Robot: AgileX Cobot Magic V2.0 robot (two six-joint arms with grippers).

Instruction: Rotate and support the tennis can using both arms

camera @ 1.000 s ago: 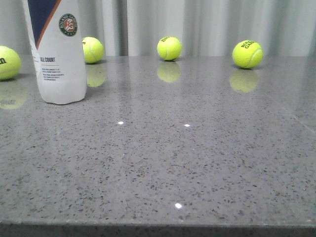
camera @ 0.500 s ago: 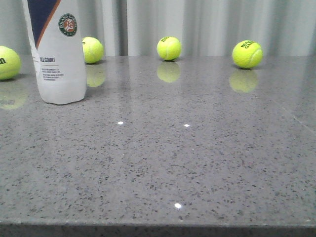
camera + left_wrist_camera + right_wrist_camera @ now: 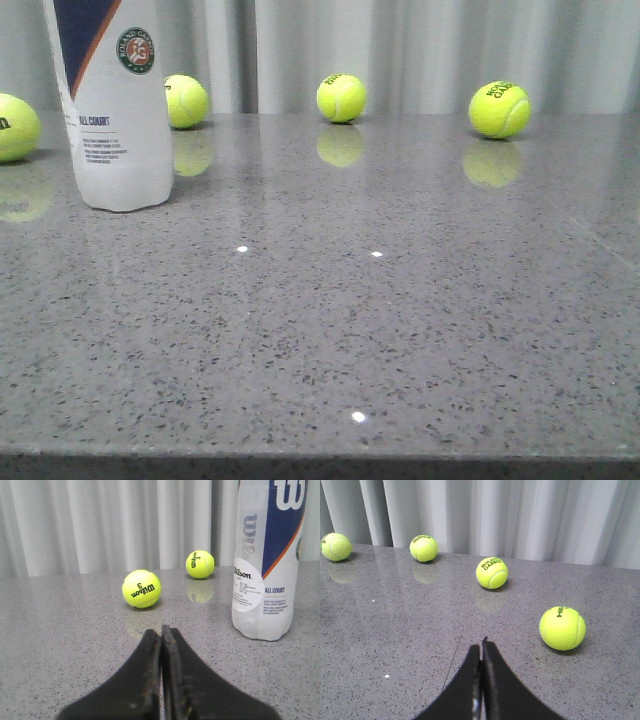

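The tennis can (image 3: 118, 110) stands upright at the far left of the grey table, white and navy label with an orange stripe and the round Roland Garros logo; its top is cut off. It also shows in the left wrist view (image 3: 266, 565). My left gripper (image 3: 161, 632) is shut and empty, low over the table, well short of the can and to one side of it. My right gripper (image 3: 481, 647) is shut and empty over bare table; the can is not in its view. Neither arm shows in the front view.
Several yellow-green tennis balls lie along the back of the table: far left (image 3: 15, 127), behind the can (image 3: 186, 101), middle (image 3: 341, 98), right (image 3: 499, 110). One more lies near the right gripper (image 3: 562, 627). A grey curtain (image 3: 420, 50) hangs behind. The table's front edge (image 3: 320, 462) is near.
The front view has shifted very slightly; the can and balls have kept their places. No arm has entered the front view.
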